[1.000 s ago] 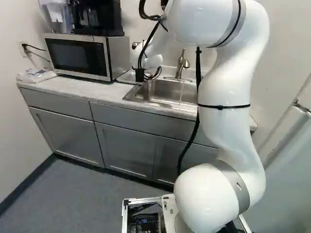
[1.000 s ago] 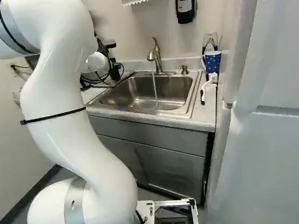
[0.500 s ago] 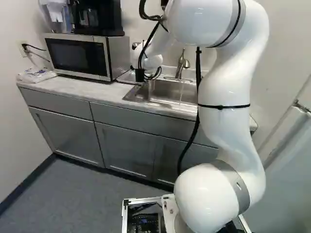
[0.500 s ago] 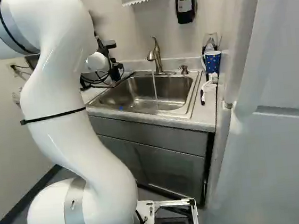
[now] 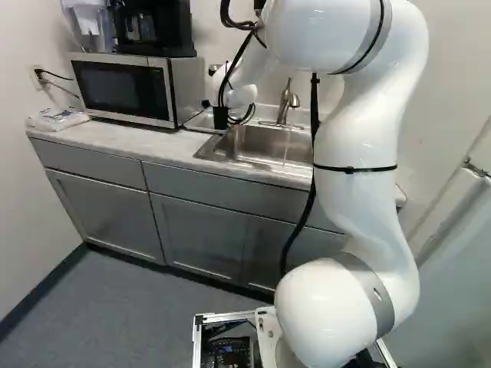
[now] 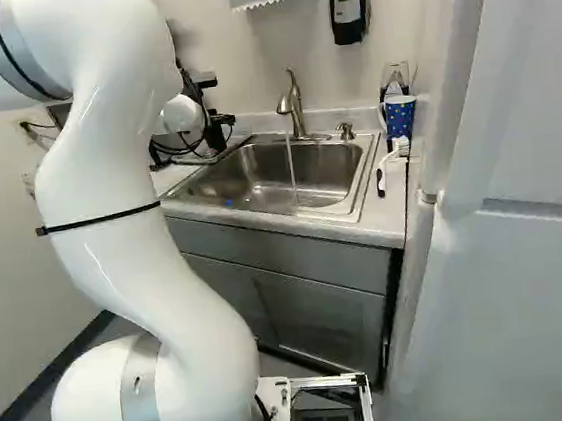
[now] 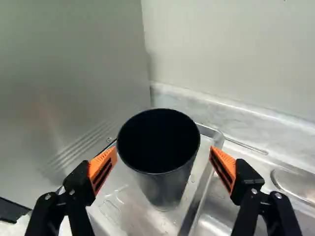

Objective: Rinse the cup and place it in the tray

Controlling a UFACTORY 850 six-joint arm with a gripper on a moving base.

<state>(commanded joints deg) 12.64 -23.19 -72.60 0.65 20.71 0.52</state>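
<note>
At the far end of the arm, the gripper (image 5: 206, 103) is mostly hidden, just above the black cup beside the microwave. In the wrist view the gripper (image 7: 163, 160) stands open, an orange pad on each side of the black cup (image 7: 165, 184). The pad on the microwave side is close to the cup's rim; a clear gap separates the other from it. Upright and empty-looking, the cup stands in the metal tray (image 7: 118, 209), its mouth facing the camera. Wet marks show on the tray.
Water runs from the faucet (image 6: 295, 103) into the sink (image 6: 248, 179). The microwave (image 5: 123, 88) rises close beside the cup. At the sink's far side are a blue patterned cup (image 6: 401, 115) and a white brush (image 6: 391, 164). A wall stands behind the tray.
The gripper's fingers have spread apart, one now showing beside the cup's top in the left base view. My upper arm has shifted very slightly. The base and the cup have stayed put.
</note>
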